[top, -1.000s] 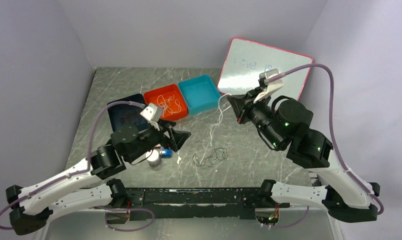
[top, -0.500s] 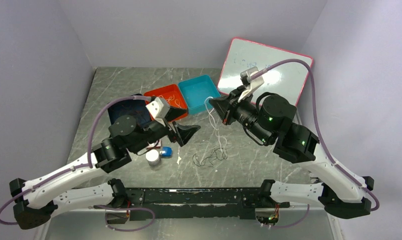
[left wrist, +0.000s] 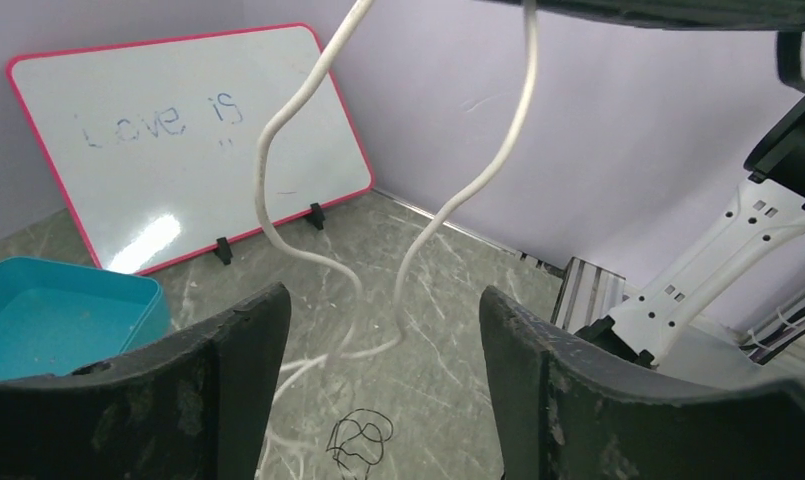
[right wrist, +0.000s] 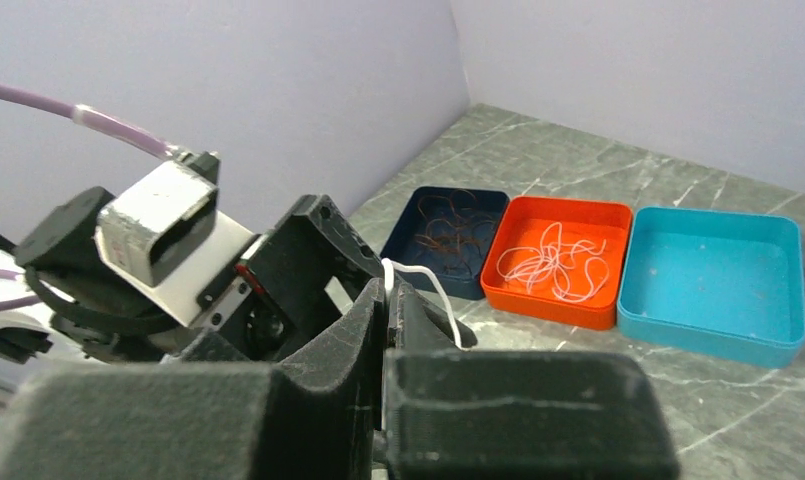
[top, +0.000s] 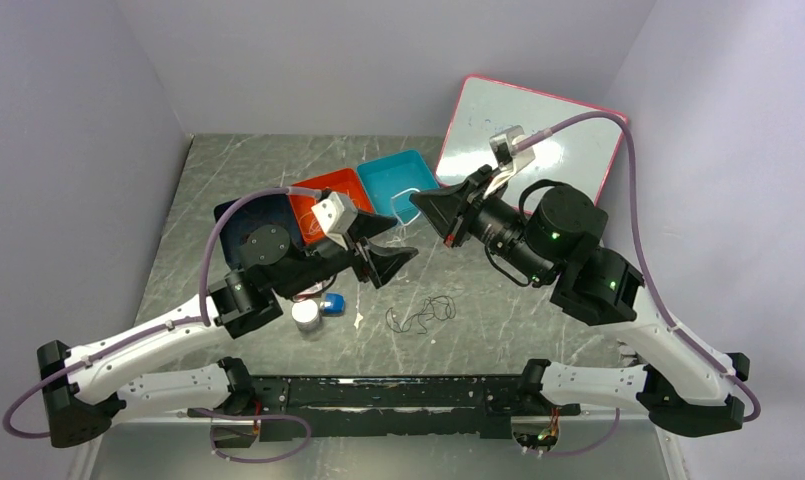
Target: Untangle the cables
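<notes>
The right gripper (right wrist: 386, 300), clamped on the white cable (left wrist: 259, 180), has swung left toward the teal box (top: 398, 158); the left gripper (left wrist: 383, 300), fingers apart, has risen to the hanging strands.

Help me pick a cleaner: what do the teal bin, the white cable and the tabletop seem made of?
The teal bin: probably moulded plastic, uniform colour, soft sheen, rounded corners. The white cable: likely plastic-sheathed, smooth, hanging in loose bends. The tabletop: grey with white veins, slightly glossy; marble or printed laminate, cannot tell.
</notes>
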You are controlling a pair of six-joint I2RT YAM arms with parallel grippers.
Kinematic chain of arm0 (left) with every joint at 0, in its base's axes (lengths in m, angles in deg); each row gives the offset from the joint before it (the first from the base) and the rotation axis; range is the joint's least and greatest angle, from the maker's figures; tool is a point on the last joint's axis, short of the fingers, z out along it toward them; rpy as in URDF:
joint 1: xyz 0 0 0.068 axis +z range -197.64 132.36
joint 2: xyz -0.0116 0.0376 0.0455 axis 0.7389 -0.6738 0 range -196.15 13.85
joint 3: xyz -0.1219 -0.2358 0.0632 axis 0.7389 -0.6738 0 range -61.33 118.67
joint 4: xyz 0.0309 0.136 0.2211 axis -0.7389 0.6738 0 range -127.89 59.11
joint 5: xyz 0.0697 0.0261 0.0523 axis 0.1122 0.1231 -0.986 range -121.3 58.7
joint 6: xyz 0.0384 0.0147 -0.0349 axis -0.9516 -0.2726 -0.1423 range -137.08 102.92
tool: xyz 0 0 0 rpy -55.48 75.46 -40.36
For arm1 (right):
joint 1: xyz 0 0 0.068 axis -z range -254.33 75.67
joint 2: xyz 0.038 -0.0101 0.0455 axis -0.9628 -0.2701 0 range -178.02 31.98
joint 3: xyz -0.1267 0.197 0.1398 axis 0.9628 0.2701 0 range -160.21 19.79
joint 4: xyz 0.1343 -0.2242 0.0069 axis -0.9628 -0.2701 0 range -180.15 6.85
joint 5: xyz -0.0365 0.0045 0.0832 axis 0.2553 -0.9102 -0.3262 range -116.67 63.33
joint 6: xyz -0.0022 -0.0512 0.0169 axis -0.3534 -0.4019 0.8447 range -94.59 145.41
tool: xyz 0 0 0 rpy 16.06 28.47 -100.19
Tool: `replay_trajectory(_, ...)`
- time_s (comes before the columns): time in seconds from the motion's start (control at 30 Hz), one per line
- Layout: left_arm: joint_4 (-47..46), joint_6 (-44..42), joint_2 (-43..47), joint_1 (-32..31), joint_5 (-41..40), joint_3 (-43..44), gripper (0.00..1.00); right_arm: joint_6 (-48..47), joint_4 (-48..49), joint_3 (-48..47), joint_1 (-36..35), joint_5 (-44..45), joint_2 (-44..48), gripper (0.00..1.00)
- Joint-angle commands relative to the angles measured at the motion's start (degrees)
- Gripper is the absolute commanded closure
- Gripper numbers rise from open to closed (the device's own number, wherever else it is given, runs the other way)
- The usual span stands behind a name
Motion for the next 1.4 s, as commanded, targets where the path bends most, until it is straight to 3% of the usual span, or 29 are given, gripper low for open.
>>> replay_trajectory(0.0, -4.0, 1.3, -1.2, 0.0, -1.5, -0.5, 0.3, 1.8, 2.4, -2.1, -0.3, -2.4, 0.4, 1.0)
replay_trajectory(0.27, -5.1, 2.0, -4.6, 0.3, -0.8, 1.0, 0.5, 2.9, 2.9, -2.1, -0.3, -3.5, 0.8, 1.0)
replay_trajectory(0.43, -5.9, 2.4, -6.0, 0.3, 1.9, 1.6, 0.57, 2.9, 2.8, -1.6, -0.3, -3.6, 0.9, 1.0)
replay_trajectory(0.53, -6.0, 3.0, -5.9, 0.4, 1.8, 1.1, 0.75, 2.8, 2.7, -1.4, -0.3, -3.4, 1.0, 1.0)
replay_trajectory(0.7, -5.7, 3.5, -4.5, 0.4, 0.7, -0.1, 0.92, 2.6, 3.1, -0.5, -0.3, -2.7, 1.6, 1.0)
replay_trajectory(0.97, -0.7, 3.8, -1.8, 0.5, -2.3, -0.1, 0.93, 3.1, 3.1, 2.4, -0.3, 1.3, 3.3, 1.0)
replay_trajectory(1.17, 6.4, 4.7, 1.7, 0.6, -8.0, -0.6, 0.93, 2.0, 3.9, 7.5, -0.3, 6.5, 6.7, 0.67)
replay_trajectory(1.37, 15.6, 7.7, 3.7, 4.2, -15.3, 0.1, 0.93, 1.4, 2.2, 9.6, -0.3, 8.4, 7.9, 0.59)
